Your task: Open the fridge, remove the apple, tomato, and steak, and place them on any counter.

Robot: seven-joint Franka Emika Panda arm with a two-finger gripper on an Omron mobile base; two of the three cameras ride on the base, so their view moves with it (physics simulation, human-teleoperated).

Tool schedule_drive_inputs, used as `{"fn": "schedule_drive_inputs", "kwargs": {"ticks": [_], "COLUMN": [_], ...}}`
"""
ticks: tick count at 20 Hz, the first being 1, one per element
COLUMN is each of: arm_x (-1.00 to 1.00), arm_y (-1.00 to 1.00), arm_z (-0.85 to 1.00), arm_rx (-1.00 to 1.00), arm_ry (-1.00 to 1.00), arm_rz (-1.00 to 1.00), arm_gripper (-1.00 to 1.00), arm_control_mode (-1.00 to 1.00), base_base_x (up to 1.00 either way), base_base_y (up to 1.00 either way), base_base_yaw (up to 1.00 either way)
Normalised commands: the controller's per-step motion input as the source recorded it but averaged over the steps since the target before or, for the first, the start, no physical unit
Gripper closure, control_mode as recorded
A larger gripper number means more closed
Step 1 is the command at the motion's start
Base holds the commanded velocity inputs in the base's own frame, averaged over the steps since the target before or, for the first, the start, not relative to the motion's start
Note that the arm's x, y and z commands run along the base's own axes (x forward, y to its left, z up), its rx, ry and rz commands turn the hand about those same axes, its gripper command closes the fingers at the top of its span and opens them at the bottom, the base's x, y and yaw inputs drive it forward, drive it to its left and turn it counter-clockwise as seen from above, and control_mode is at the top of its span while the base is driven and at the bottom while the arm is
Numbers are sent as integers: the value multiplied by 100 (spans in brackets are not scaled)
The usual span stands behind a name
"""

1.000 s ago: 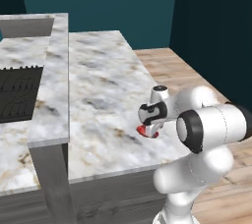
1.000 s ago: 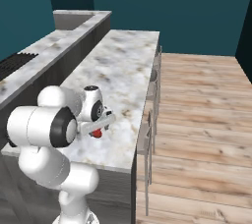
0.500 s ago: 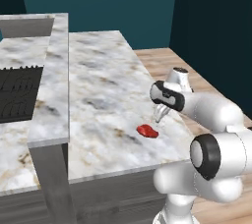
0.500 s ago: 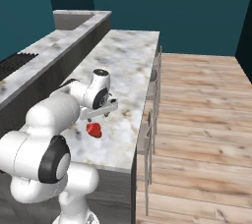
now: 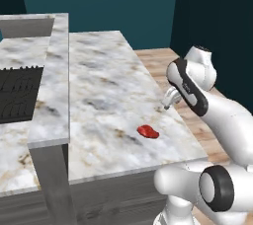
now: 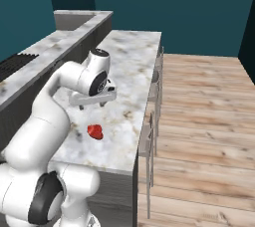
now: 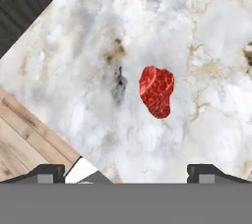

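Steak point(image 5: 147, 131) lying flat on marbled counter point(image 5: 104, 86), near front edge, nothing touching it. Gripper point(image 7: 126, 170) hovering above it, jaws standing wide apart, empty. Placing step looking finished for steak. Apple, tomato unaccounted for here. Next move likely calling for arm lifting clear, base heading to fridge.

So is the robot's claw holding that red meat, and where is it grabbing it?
Nothing is held. The open gripper hangs above the flat red steak, which lies alone on the white marbled stone counter.
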Motion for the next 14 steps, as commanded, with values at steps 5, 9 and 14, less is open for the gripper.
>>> {"fn": "schedule_drive_inputs", "kwargs": {"ticks": [5,9,14], "arm_x": [-71,-78,-65], "arm_y": [14,25,6], "arm_z": [81,59,54], "arm_rx": [1,-1,0], "arm_ry": [-2,-4,-1], "arm_rz": [-17,-26,-27], "arm_gripper": [-100,-100,-100], "arm_control_mode": [-100,-100,-100], "base_base_x": [0,0,0], "base_base_y": [0,0,0], "base_base_yaw": [0,0,0]}}
